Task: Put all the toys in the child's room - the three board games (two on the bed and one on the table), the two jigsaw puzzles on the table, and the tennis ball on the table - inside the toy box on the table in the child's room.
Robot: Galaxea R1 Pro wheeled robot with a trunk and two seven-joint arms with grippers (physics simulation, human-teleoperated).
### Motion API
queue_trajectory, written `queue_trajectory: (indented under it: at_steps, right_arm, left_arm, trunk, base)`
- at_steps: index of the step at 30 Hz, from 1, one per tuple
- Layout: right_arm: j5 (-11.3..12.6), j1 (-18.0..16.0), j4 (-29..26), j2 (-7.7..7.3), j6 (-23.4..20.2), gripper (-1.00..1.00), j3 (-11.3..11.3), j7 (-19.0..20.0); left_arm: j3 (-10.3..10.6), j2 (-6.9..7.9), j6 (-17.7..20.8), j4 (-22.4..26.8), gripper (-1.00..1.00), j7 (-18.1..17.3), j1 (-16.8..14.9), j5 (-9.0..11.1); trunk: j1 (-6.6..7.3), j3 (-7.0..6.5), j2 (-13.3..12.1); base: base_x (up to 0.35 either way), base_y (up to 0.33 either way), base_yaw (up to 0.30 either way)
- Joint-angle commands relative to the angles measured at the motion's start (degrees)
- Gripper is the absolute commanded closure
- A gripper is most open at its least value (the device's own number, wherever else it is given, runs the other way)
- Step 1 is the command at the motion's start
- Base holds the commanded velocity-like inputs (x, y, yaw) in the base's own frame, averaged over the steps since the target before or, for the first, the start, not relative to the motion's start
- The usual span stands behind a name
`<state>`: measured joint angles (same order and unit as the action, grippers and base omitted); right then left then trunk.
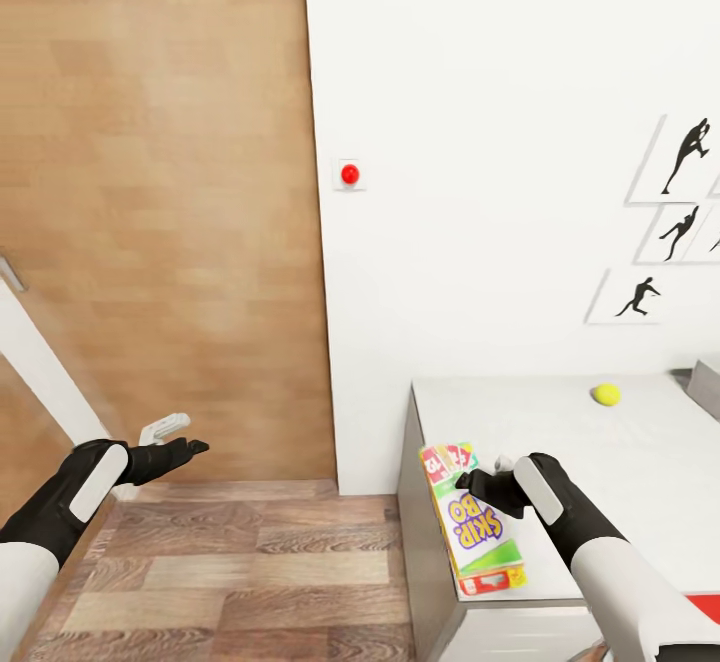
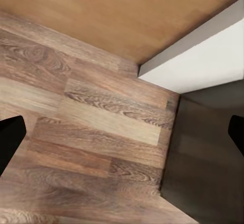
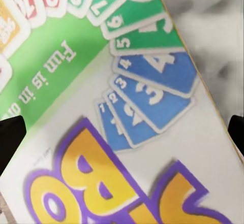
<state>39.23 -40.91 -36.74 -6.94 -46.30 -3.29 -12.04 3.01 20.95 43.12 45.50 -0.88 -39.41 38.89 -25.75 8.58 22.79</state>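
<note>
The right tool (image 1: pixel 497 483) is seen fully open just above the flat yellow-green-pink board game box (image 1: pixel 472 530), nothing gripped. The box lies on the light grey bench (image 1: pixel 600 462), its long axis running away from the robot. The left tool (image 1: pixel 185 447) is open and empty.

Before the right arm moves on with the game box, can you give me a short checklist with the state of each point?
1. Board game between the right gripper jaws: cannot tell; the gripper sits at the box's upper part, contact is not clear.
2. Box over the table: ok, at its near left corner.
3. Tennis ball out of the way: ok, further back on the table.
4. Toy box located: cannot tell; a grey edge shows at the frame's right.
5. Left gripper free: ok, open over the floor.
</note>
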Motion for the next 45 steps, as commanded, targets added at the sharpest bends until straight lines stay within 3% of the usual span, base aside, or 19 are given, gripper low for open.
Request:
queue_trajectory:
  at_steps: [1, 31, 45]
  right_arm:
    - [0.7, 0.0, -0.1, -0.08, -0.1, -1.00, -0.3, -0.5]
    - [0.7, 0.1, -0.5, -0.49, 0.1, -1.00, -0.3, -0.5]
    - [0.7, 1.3, -8.2, -0.60, 0.1, -1.00, -0.2, -0.5]
  left_arm:
    - [0.2, 0.06, 0.1, 0.0, -1.00, -0.1, 0.0, 0.0]
    - [0.2, -0.73, 0.1, 0.0, -1.00, -0.1, 0.0, 0.0]
    - [0.2, -0.73, 0.1, 0.1, -1.00, -0.1, 0.0, 0.0]
  trunk:
    - [-0.04, 0.13, 0.1]
    - [-0.04, 0.10, 0.1]
    - [-0.04, -0.97, 0.1]
  base:
    - [0.000, 0.206, 0.000]
    - [0.000, 0.019, 0.000]
    - [0.000, 0.000, 0.000]
